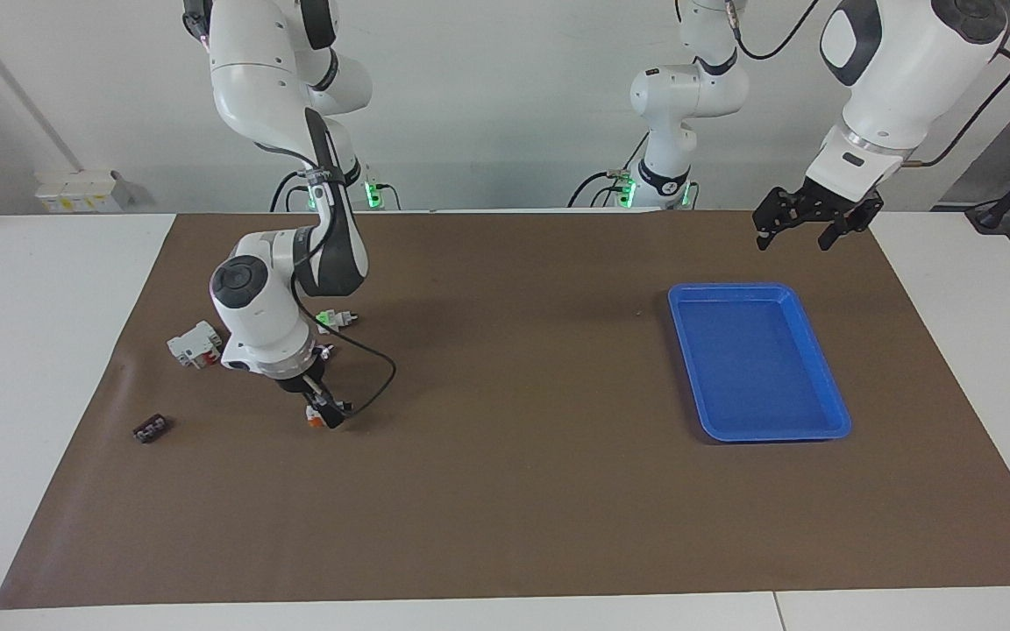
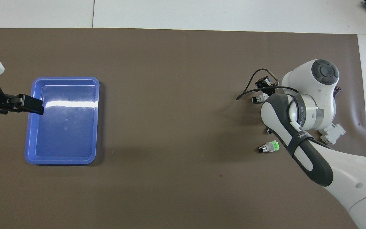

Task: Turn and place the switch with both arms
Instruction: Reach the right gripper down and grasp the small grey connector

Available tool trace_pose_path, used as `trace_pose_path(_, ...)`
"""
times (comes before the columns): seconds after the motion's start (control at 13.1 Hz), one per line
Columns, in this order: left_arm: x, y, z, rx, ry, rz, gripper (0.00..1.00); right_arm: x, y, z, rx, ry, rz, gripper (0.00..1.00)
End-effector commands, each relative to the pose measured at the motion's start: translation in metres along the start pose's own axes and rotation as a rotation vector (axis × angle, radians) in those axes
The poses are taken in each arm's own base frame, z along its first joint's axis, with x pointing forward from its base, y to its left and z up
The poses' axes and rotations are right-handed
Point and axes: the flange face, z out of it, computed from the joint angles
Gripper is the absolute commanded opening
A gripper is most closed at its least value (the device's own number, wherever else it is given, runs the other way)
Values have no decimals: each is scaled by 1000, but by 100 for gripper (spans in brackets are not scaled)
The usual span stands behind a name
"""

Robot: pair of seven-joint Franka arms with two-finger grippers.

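right pincer [image 1: 327,412] on the switch [image 1: 316,419]

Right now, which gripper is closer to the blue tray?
The left gripper hangs over the blue tray's edge; the right gripper is down at the switch.

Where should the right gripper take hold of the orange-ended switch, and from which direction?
From above, on the white middle. The switch lies flat on the brown mat, orange end one way and knob tip the other, so its long sides are the graspable faces. The right gripper is down on it already; its fingers' state is unclear.
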Motion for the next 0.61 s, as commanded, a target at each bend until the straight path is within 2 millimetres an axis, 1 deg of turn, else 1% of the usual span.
trace_pose_path(0.0, -7, -4, -2, 19, -5, 1, 100, 3, 5, 5, 22, -15, 34, 3)
trace_pose_path(0.08, -7, -4, -4, 19, -2, 1, 100, 8, 9, 5, 21, -15, 38, 0)
trace_pose_path(0.23, -7, -4, -2, 19, -5, 1, 100, 14, 13, 4, 21, -16, 36, 0)
trace_pose_path(0.31, -7, -4, -2, 19, -5, 1, 100, 16, 12, 2, 29, -16, 43, 0)
trace_pose_path(0.38, -7, -4, -2, 19, -5, 1, 100, 16, 9, -2, 69, -59, 102, 0)
trace_pose_path(0.46, -7, -4, -2, 19, -5, 1, 100, 16, 2, -12, 140, -133, 193, 0)
trace_pose_path(0.53, -7, -4, -3, 19, -3, 1, 100, 10, -1, -17, 179, -191, 235, 0)
